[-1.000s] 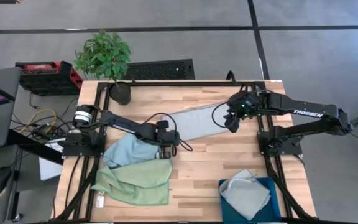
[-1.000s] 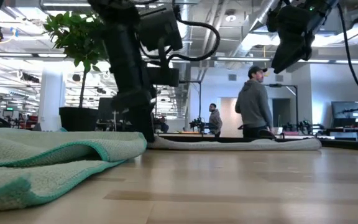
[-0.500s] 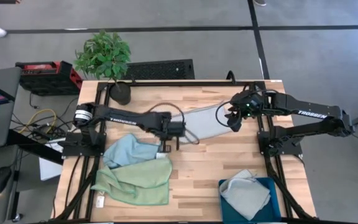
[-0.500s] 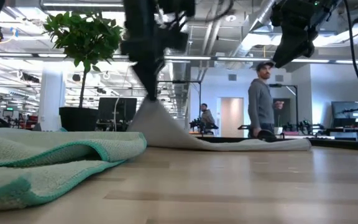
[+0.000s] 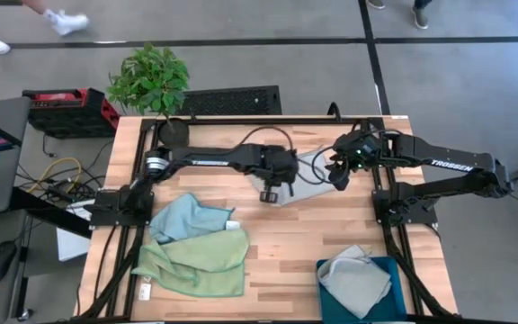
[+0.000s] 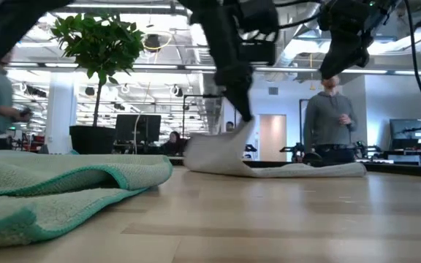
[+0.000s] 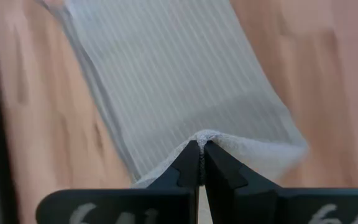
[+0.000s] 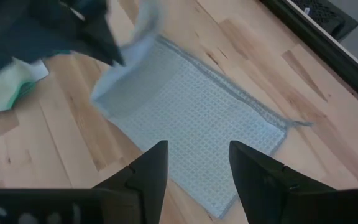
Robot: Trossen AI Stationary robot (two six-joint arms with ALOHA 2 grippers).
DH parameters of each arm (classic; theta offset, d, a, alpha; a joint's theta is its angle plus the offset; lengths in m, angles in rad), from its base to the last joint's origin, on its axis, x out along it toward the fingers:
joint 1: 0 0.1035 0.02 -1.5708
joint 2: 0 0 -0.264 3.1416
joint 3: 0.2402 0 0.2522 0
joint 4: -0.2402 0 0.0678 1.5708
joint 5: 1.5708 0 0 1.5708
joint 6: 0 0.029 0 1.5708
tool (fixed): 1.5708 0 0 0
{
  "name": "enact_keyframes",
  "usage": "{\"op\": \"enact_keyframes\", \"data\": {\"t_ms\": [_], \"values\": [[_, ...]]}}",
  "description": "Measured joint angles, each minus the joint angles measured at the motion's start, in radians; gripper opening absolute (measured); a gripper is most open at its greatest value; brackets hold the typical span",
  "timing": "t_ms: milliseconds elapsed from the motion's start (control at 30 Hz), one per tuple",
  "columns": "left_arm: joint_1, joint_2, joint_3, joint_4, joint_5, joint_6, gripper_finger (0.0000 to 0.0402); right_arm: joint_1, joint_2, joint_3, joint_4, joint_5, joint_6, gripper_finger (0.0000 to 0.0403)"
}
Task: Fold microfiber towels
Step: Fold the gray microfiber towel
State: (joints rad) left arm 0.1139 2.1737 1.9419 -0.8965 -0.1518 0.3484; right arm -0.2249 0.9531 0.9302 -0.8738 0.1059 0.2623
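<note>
Grey towel [image 7: 166,81] edge pinched in left end effector [image 7: 200,163].

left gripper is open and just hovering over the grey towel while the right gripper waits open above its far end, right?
Not quite. The left gripper is shut, pinching an edge of the grey towel and lifting it off the table, as the left wrist view shows. The rest holds: the right gripper waits open above the towel's other end.
</note>
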Motion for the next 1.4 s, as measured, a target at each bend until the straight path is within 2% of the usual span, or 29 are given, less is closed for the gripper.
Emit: {"op": "enact_keyframes", "data": {"t_ms": [367, 433, 867, 1133, 1400], "values": [[0.062, 0.25, 0.417, 0.018, 0.038, 0.153, 0.0, 0.0, -0.006, 0.0, -0.005, 0.0, 0.0, 0.0195], [0.067, 0.253, 0.398, 0.082, 0.039, 0.186, 0.0, 0.001, -0.014, 0.0, -0.007, 0.0, 0.0, 0.0195], [0.074, 0.255, 0.396, 0.189, 0.051, 0.362, 0.0, -0.006, -0.082, 0.0, -0.008, -0.001, 0.026, 0.0195], [0.088, 0.268, 0.396, 0.291, 0.13, 0.364, 0.0, -0.006, -0.106, 0.0, -0.006, 0.0, 0.027, 0.0195], [0.091, 0.268, 0.395, 0.32, 0.147, 0.353, 0.0004, -0.006, -0.105, 0.0, -0.005, 0.0, 0.027, 0.0195]]}}
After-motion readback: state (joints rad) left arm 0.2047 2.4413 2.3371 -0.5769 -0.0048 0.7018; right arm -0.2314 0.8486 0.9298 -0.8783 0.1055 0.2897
